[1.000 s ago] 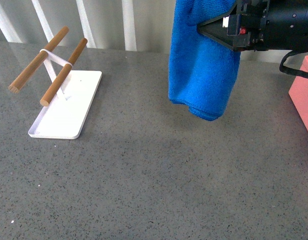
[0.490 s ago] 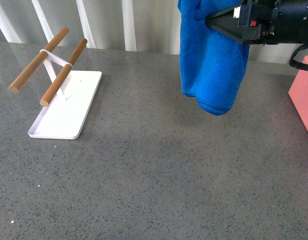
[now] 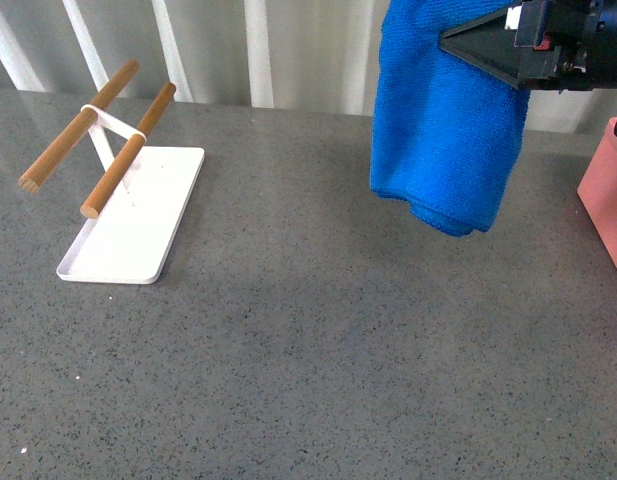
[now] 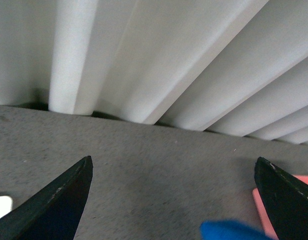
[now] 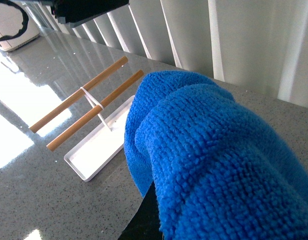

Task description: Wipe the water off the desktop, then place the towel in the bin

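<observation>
The left gripper [image 4: 173,160] is outside the front view. Its own camera shows two dark fingers spread wide with nothing between them, poised above the desktop near the back wall, probably parked there to stay clear of the carry. On the left of the desktop [image 3: 318,360] stands the white tray [image 3: 138,235] with its two wooden rods [image 3: 83,125], which plays no part in this step. No wet patch can be made out on the speckled stone, so the wiping looks done. Right of centre, the towel [image 3: 443,130] hangs bunched in the air, well clear of the surface. The right gripper [image 3: 473,48] pinches its upper fold with jaws closed on the cloth, and the height keeps the trailing end from dragging. At the far right edge shows the pink wall of the bin [image 3: 603,195], near the towel but not under it, so the drop probably comes next.
</observation>
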### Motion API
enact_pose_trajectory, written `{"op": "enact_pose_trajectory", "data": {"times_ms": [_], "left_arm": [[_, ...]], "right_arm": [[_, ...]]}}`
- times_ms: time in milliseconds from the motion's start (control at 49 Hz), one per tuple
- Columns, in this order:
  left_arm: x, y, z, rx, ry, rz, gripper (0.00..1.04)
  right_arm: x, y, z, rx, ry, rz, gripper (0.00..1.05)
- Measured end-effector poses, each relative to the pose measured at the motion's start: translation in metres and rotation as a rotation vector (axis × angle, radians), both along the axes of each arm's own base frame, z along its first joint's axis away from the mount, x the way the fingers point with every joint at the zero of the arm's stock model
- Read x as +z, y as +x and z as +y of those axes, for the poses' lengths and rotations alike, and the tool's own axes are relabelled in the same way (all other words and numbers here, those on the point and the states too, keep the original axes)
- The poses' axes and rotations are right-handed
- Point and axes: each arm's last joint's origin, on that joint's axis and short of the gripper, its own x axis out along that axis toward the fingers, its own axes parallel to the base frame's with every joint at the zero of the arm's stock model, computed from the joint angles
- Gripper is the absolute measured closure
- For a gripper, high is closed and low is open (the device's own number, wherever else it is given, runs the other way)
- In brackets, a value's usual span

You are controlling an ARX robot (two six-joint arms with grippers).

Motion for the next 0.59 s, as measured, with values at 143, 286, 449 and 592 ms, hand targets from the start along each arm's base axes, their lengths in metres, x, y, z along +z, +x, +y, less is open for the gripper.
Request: {"op": "enact_pose_trajectory", "data": {"times_ms": [143,286,449,592], "left_arm": [[-0.011,-0.015,0.033,-0.044,0.112,0.042,0.07],[-0.017,-0.041,0.085,-0.072,0.196,0.057,0.07],[-0.014,-0.084,0.13,-0.091,0.205,0.035,0.07],[-0.006,-0.114,0.15,-0.071,0.197,0.012,0.07]], "right_arm": [[0.001,-0.012,-0.009,-0.015,0.01,-0.012,1.0],[-0.006,-0.026,-0.018,-0.033,0.013,-0.003,1.0],[-0.019,-0.037,-0.026,-0.053,0.012,0.031,1.0],[-0.02,-0.039,-0.031,-0.067,0.013,0.035,1.0]]}}
